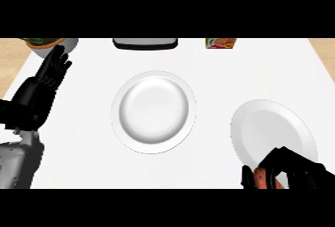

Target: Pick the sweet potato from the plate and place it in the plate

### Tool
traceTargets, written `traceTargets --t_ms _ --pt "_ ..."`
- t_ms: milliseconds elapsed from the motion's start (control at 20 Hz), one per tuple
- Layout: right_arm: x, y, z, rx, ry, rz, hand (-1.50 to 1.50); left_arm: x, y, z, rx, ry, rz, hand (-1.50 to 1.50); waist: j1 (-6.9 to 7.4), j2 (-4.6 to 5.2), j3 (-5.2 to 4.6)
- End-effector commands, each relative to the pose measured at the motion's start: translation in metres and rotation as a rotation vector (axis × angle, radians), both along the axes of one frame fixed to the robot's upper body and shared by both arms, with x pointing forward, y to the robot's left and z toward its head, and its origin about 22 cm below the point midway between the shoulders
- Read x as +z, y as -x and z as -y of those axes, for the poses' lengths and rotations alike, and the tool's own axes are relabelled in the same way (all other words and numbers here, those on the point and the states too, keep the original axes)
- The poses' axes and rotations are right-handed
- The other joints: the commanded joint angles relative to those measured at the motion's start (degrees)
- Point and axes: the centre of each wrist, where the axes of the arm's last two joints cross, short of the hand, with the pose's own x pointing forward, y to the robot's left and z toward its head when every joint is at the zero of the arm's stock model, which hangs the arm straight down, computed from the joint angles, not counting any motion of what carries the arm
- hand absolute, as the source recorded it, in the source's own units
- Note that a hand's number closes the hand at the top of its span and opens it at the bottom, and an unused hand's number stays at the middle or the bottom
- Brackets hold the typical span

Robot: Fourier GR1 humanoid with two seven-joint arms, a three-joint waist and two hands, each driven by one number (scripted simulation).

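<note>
The right hand (288, 170) has its fingers (273, 156) clamped on the sweet potato (265, 177) at the near edge of the right plate (262, 124), so the pick looks done. Carrying it to the middle plate (154, 111) remains; the left hand (51, 71) rests with fingers apart at the counter's (216, 75) left edge.

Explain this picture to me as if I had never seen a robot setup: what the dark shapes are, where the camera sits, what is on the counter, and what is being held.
The camera sits at the robot's head and looks steeply down at a white counter. The dark shapes are the robot's two black hands on grey forearms, coming in from the lower edge.

The left hand rests open at the left side, fingers up, holding nothing. The right hand at the lower right is curled round an orange-brown sweet potato, over the near edge of the right plate.

A second white plate, the middle plate, lies empty in the centre. At the far edge you can see a bowl, a dark appliance and a small colourful box, all partly cut off.
</note>
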Motion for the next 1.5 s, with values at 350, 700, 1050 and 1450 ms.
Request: traceTargets --t_ms 350,700,1050,1450 --pt "0.05 -0.065 -0.092 0.156 -0.07 0.029 1.5 0.005 -0.008 -0.001 -0.017 0.004 0.001 0.0 0.72 0.32 -0.01" --pt "0.021 -0.116 -0.147 0.161 -0.16 -0.017 1.5 -0.012 0.005 0.007 -0.03 0.001 0.009 0.0 1.41 0.43 0.01" --pt "-0.016 -0.163 -0.178 0.111 -0.122 -0.078 1.5 -0.001 -0.012 0.009 -0.019 0.003 0.006 0.0 1.39 0.48 0.02" --pt "-0.039 -0.21 -0.191 0.088 -0.019 -0.138 1.5 0.022 -0.004 0.03 -0.065 0.011 0.005 0.0 3.26 0.68 0.05"
